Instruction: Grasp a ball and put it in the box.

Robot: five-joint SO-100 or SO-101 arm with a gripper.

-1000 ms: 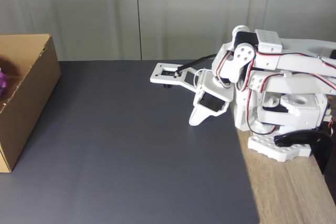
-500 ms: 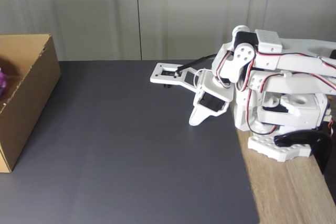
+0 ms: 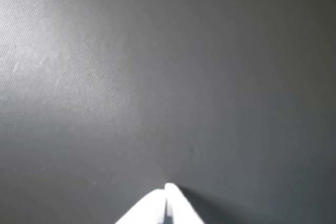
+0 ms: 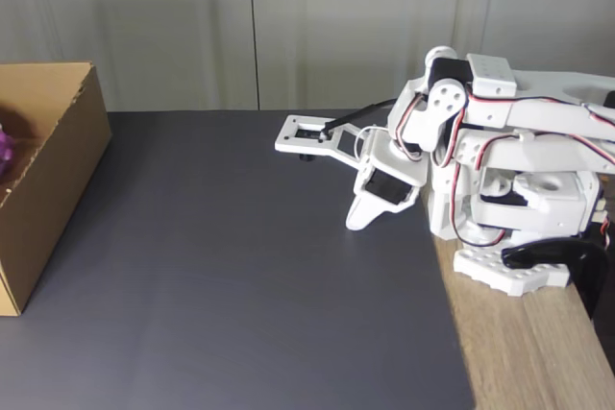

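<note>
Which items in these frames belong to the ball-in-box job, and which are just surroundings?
Part of the job:
- brown corrugated cardboard box
- pink-purple bumpy ball, a sliver showing inside the box
- white two-finger gripper, shut and empty

Just surroundings:
- dark grey mat
- light wooden tabletop
- grey panelled wall

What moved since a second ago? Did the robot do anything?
Nothing visibly changed. The gripper still rests shut, nearly level on the dark mat, arm folded. The ball stays inside the box at the left edge of the fixed view.
</note>
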